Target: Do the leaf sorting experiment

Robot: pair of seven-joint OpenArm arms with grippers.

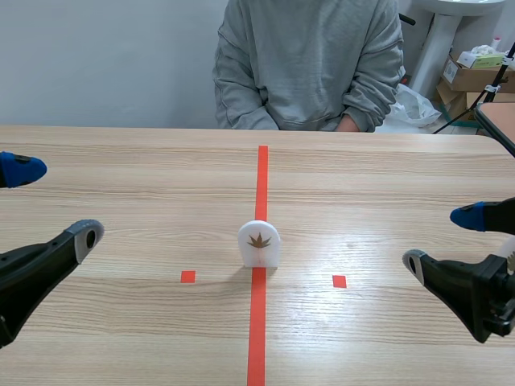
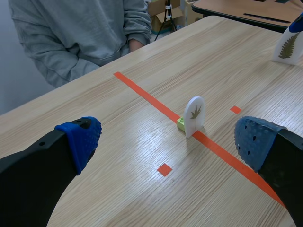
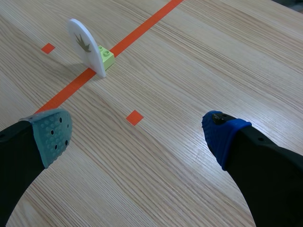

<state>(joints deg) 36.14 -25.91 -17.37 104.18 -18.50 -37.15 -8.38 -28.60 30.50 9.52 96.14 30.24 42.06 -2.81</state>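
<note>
While L gripper [image 2: 168,142] & R gripper [image 3: 136,135] gape wide | leaf card [image 1: 259,243] upright on tape [image 1: 261,177], green brick [image 3: 107,57] behind.

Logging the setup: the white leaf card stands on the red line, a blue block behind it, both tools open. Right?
No: the block behind the leaf card is light green, not blue, per the right wrist view. The rest holds.

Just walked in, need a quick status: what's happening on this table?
Nothing is being held. The left gripper and right gripper sit low at the table's sides, both open and empty. A white leaf card stands upright on the orange tape line, with a green brick at its base. A second leaf card stands toward the right arm's side. A person sits across the table.
</note>
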